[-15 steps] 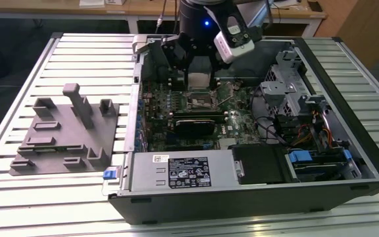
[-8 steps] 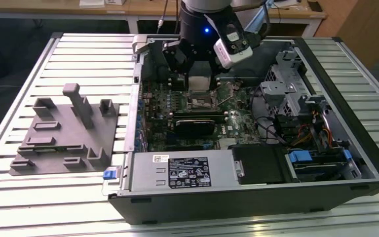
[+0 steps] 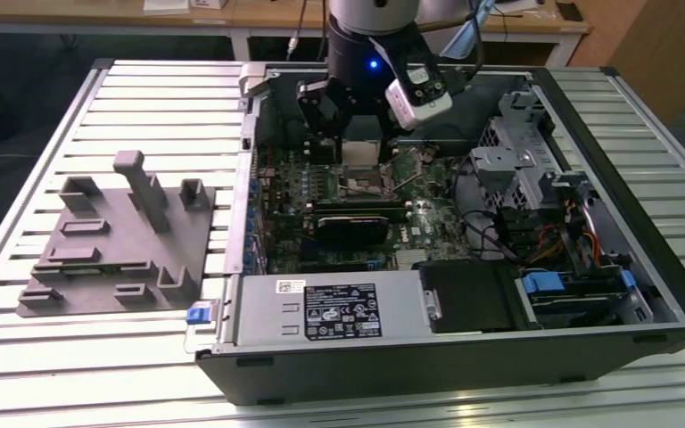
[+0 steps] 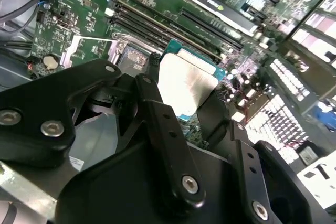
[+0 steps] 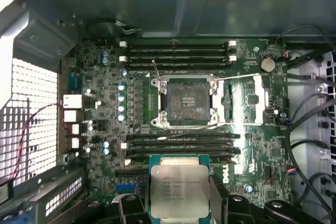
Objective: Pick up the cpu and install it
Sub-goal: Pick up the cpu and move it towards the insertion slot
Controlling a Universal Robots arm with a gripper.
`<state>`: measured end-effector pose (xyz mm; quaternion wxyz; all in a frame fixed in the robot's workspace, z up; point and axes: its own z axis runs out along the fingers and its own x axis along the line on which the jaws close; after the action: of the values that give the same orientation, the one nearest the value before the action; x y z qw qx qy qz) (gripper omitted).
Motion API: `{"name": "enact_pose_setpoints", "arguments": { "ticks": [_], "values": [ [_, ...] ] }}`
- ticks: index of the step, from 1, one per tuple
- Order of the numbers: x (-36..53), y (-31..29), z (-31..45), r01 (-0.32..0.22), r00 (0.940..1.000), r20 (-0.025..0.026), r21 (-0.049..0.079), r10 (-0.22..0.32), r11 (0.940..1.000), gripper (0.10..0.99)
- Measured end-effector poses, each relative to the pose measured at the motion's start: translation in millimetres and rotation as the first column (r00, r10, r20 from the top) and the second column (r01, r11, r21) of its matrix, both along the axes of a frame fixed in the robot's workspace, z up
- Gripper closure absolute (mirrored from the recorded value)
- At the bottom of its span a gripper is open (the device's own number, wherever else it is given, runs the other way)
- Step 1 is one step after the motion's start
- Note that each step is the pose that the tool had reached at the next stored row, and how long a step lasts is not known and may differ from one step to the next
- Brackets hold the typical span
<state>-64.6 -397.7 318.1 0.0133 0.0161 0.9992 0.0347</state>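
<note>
My gripper [image 3: 362, 143] hangs inside the open computer case, over the motherboard [image 3: 318, 192]. It is shut on the cpu [image 5: 179, 188], a flat square chip with a silvery top and a green rim. In the first wrist view, black fingers [image 5: 137, 203] press on two opposite edges of the chip. In the second wrist view, the cpu [image 4: 185, 83] sits between the two dark fingers [image 4: 156, 109], above the board. The black socket frame [image 5: 185, 100] lies open and bare a short way ahead of the held chip, with its metal load plate [image 5: 247, 99] swung to the side.
Memory slots [image 5: 178, 53] run on both sides of the socket. A graphics card [image 3: 349, 225], a power supply [image 3: 331, 308] and a drive cage [image 3: 533, 169] crowd the case. A grey fixture plate [image 3: 117, 241] rests on the slatted table at the exterior view's left.
</note>
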Motion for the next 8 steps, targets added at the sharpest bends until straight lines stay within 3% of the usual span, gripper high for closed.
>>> {"name": "enact_pose_setpoints", "arguments": {
  "ticks": [8],
  "values": [
    [4.0,16.0,-14.6,0.0,1.0,0.0001,0.0,0.0,1.0,0.549]
  ]
}}
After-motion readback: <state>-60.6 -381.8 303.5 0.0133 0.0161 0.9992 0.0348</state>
